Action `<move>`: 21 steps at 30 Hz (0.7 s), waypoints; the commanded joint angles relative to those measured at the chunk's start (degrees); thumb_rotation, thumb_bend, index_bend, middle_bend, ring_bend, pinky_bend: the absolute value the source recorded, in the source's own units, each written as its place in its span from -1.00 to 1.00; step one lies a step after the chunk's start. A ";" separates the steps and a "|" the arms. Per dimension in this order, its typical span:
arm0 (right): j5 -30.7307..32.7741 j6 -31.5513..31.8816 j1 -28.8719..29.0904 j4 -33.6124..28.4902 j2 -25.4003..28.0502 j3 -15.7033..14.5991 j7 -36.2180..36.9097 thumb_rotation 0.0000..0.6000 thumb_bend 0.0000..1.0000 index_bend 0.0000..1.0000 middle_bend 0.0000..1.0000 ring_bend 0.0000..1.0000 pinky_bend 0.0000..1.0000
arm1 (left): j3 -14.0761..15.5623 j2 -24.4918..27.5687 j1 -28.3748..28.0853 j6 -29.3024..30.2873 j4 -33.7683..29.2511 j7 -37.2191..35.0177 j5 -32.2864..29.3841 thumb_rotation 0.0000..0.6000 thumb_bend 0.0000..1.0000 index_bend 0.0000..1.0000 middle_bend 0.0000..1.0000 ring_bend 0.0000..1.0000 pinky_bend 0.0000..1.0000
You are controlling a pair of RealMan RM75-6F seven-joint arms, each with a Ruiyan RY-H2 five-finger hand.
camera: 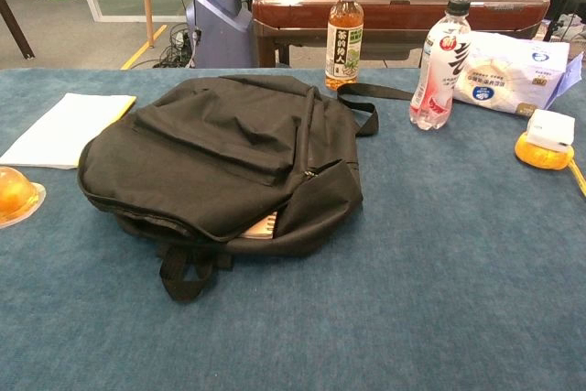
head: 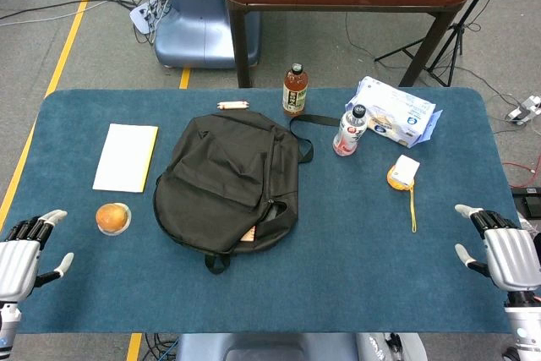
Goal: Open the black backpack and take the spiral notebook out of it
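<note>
Blue felt table (head: pixel 355 276), black backpack (head: pixel 226 182) lying flat left of centre, limp and creased, zipper partly parted at its near right edge, spiral notebook (camera: pixel 263 225) corner peeking out, left hand (head: pixel 24 253) and right hand (head: pixel 505 249) empty, fingers spread, at near corners.

The black backpack (head: pixel 226 183) lies mid-table, its zipper gap facing the near right, where bare blue mat (head: pixel 355 259) stretches to the right hand (head: pixel 505 253). The near strip in front of the bag is bare across to the left hand (head: pixel 24 253). On the left, a bread bun and a white pad (head: pixel 126 156) crowd the approach. Far right, a tea bottle (head: pixel 294 90), pink bottle (head: pixel 350 131), tissue pack (head: pixel 396 112) and tape measure (head: pixel 404 173) stand in the way.
</note>
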 commanded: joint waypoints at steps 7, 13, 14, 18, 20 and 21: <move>-2.17 -1.70 0.86 -3.72 1.63 -1.01 3.26 1.00 -0.48 -0.45 -0.33 -0.41 -0.08 | 0.12 0.15 0.46 0.74 0.38 -0.75 0.14 1.00 -0.46 -0.62 -0.59 -0.61 -0.65; -6.83 -4.87 3.91 -6.91 3.31 -1.73 3.41 1.00 -0.48 -0.45 -0.33 -0.41 -0.08 | 0.17 0.40 0.83 1.24 0.53 -1.12 0.18 1.00 -0.46 -0.62 -0.59 -0.61 -0.65; -7.77 -6.19 4.93 -7.70 3.62 -1.86 3.38 1.00 -0.48 -0.45 -0.33 -0.41 -0.08 | 0.18 0.43 0.94 1.36 0.55 -1.22 0.15 1.00 -0.46 -0.62 -0.59 -0.61 -0.65; -10.29 -11.50 9.10 -9.90 3.82 -1.89 3.43 1.00 -0.50 -0.45 -0.33 -0.41 -0.08 | 0.30 0.41 1.15 1.58 0.59 -1.52 0.27 1.00 -0.46 -0.62 -0.59 -0.61 -0.65; -10.96 -14.34 11.24 -10.56 3.52 -1.78 3.73 1.00 -0.52 -0.45 -0.33 -0.41 -0.08 | 0.41 0.46 1.19 1.61 0.61 -1.56 0.44 1.00 -0.46 -0.62 -0.59 -0.61 -0.65; -11.20 -16.24 12.68 -10.94 3.23 -1.64 3.86 1.00 -0.54 -0.45 -0.33 -0.41 -0.08 | 0.45 0.54 1.23 1.69 0.61 -1.61 0.57 1.00 -0.46 -0.62 -0.59 -0.61 -0.65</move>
